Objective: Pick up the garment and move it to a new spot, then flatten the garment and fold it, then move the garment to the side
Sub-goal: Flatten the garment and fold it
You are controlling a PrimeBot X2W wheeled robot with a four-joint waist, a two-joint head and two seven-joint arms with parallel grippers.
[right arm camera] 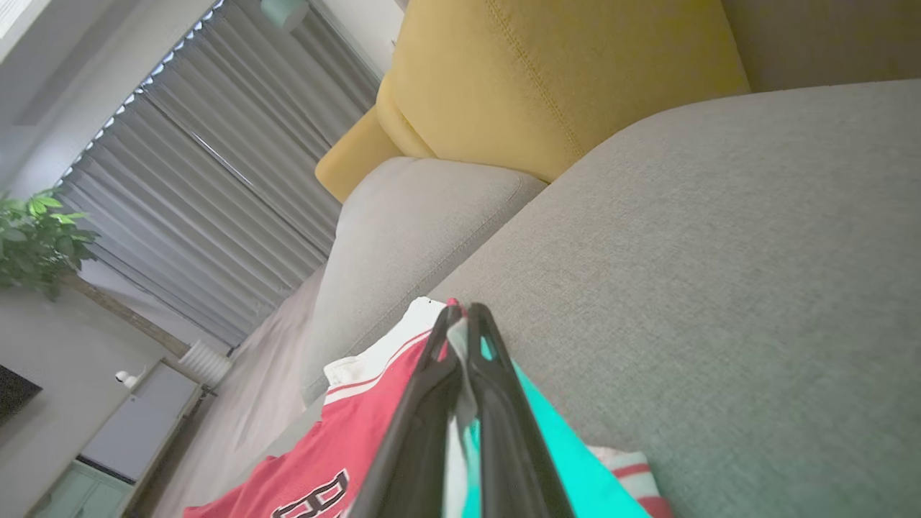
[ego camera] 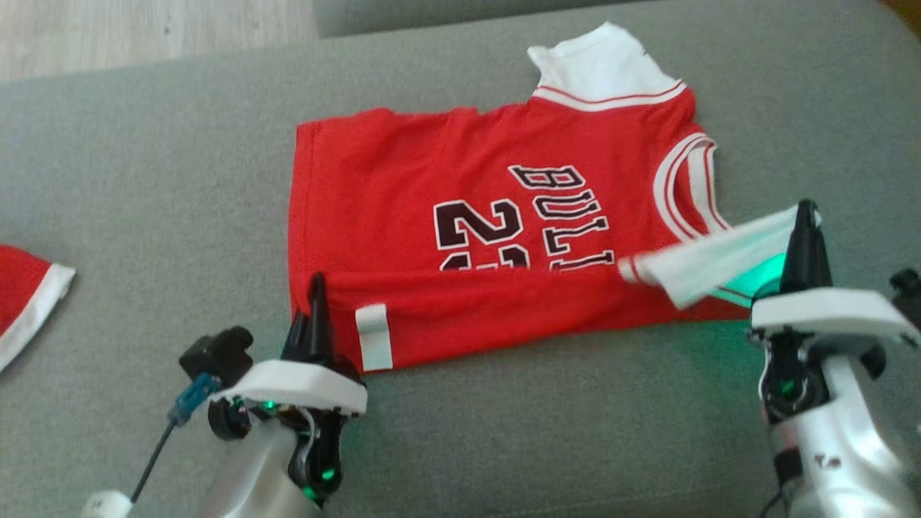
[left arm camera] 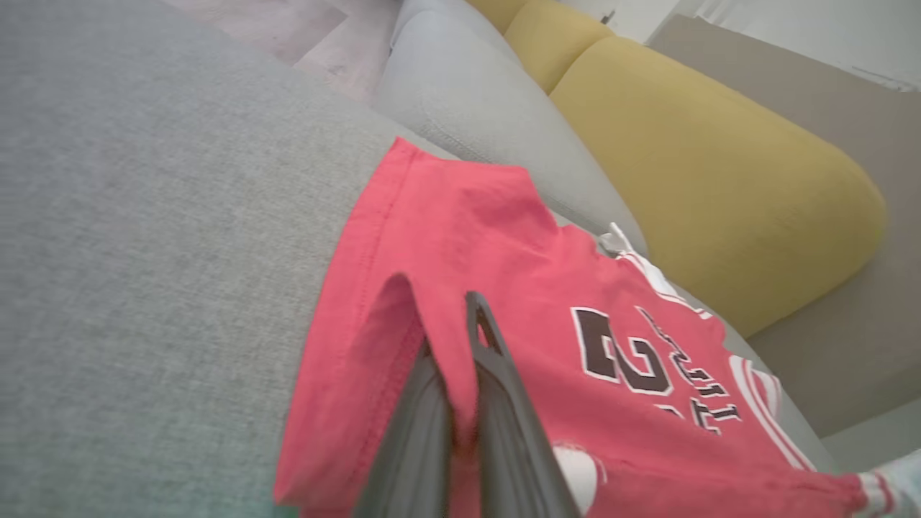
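The garment (ego camera: 475, 216) is a red basketball jersey with white trim and dark lettering, spread on the grey sofa seat (ego camera: 144, 180). Its near long edge is folded over toward the middle. My left gripper (ego camera: 315, 288) is shut on the red hem corner (left arm camera: 403, 309) at the lower left. My right gripper (ego camera: 804, 216) is shut on the white sleeve trim (ego camera: 712, 262), lifted above the seat at the right. In the right wrist view the white cloth (right arm camera: 460, 338) sits pinched between the fingers (right arm camera: 496, 403).
Another red and white cloth (ego camera: 25, 295) lies at the left edge of the seat. Yellow back cushions (left arm camera: 705, 165) and a grey armrest (left arm camera: 475, 101) stand behind the jersey. Wooden floor (ego camera: 144, 29) shows beyond the seat's far edge.
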